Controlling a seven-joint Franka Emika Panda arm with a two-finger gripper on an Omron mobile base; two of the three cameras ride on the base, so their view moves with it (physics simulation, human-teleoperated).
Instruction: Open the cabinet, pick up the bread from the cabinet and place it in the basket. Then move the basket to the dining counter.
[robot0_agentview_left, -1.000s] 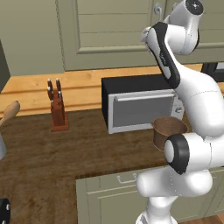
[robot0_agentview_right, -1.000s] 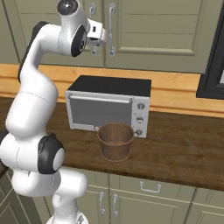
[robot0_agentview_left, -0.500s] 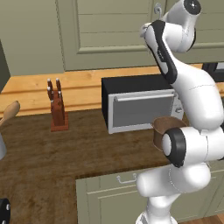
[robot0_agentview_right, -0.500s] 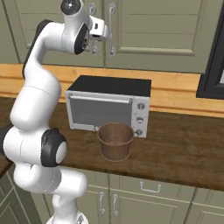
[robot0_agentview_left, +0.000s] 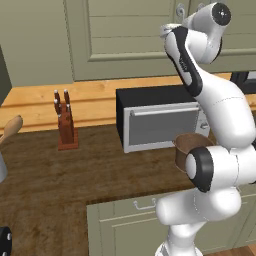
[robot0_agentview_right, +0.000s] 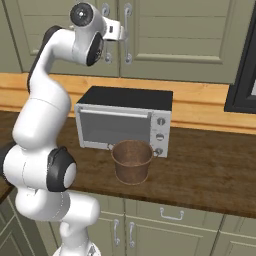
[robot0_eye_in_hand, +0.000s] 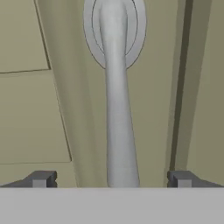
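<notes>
Cabinet: the olive grey-green wall cabinet (robot0_agentview_right: 165, 35) runs along the far wall above the tabletop; its panelled doors are shut, and the dark seam between two doors shows in the hand view.
Tabletop: a dark-brown wood-grain tabletop (robot0_agentview_right: 210, 175) with a lighter wood strip at the far edge against the wall; low cabinets of the same green stand under it.
Arm: the white arm rises from the near side and reaches up and far to the cabinet doors, above the toaster oven.
Toaster oven: a black and silver toaster oven (robot0_agentview_right: 125, 122) sits on the tabletop toward the far side, door closed, knobs on its right.
Basket: the brown round basket (robot0_agentview_right: 132, 161) stands upright on the tabletop just in front of the toaster oven, near its right end; its inside looks empty as far as the right base view shows.
Knife block: a reddish knife block (robot0_agentview_left: 64, 122) stands well to the left of the toaster oven.
Handle: a long curved grey metal handle (robot0_eye_in_hand: 117, 109) with a round mounting plate, on the door left of the seam.
Jaws (robot0_eye_in_hand: 111, 179): spread wide and released, one tip on each side of the handle, neither touching it.
Bread: cannot tell where it is; the doors are shut.
</notes>
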